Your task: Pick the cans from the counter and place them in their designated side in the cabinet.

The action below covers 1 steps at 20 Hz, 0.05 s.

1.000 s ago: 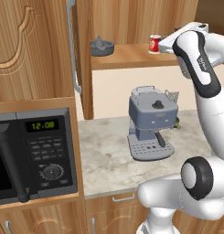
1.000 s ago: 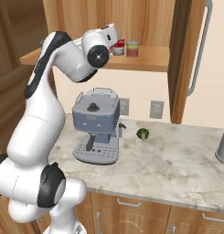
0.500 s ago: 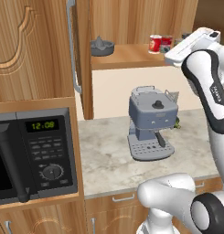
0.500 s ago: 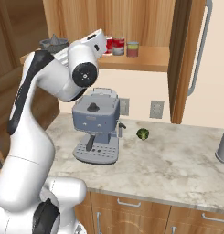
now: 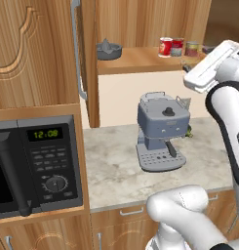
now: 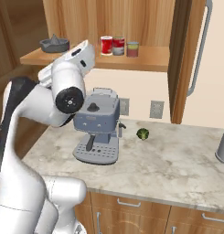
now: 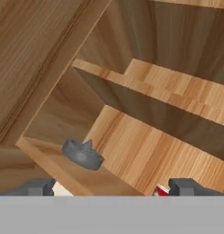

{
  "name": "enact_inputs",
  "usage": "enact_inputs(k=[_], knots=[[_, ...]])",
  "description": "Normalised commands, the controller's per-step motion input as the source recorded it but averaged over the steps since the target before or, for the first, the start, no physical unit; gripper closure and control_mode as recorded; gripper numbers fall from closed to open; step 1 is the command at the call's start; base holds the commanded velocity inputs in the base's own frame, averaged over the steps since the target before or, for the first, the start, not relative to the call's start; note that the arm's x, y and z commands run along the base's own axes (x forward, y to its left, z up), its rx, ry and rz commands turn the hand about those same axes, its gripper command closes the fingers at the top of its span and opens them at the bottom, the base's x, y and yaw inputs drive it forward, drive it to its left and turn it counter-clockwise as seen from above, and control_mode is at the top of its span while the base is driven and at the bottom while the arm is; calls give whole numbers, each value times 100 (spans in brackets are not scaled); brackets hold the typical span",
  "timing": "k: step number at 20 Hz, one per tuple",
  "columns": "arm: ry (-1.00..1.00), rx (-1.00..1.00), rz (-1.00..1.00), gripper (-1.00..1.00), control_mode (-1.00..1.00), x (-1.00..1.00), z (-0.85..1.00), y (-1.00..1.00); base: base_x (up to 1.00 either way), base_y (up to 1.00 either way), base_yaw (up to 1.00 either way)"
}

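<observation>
While the arm is blocking part of each base view, you are seeing the gripper [image 7: 112, 187] spread wide apart, holding nothing. The two cans are standing side by side on the cabinet [image 6: 152, 61] shelf: the bright red can [image 6: 106, 45] and the darker red can [image 6: 118, 46], with a greenish can [image 6: 132, 49] just beside them. A grey juicer [image 7: 83, 153] is sitting farther along. The coffee machine [image 5: 159, 130] is hiding some of the counter [image 6: 177, 160].
</observation>
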Motion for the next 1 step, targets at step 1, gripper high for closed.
enact_inputs(k=[1], knots=[[-3,-5,2,-100,-100,-78,-15,9,0,0,0]])
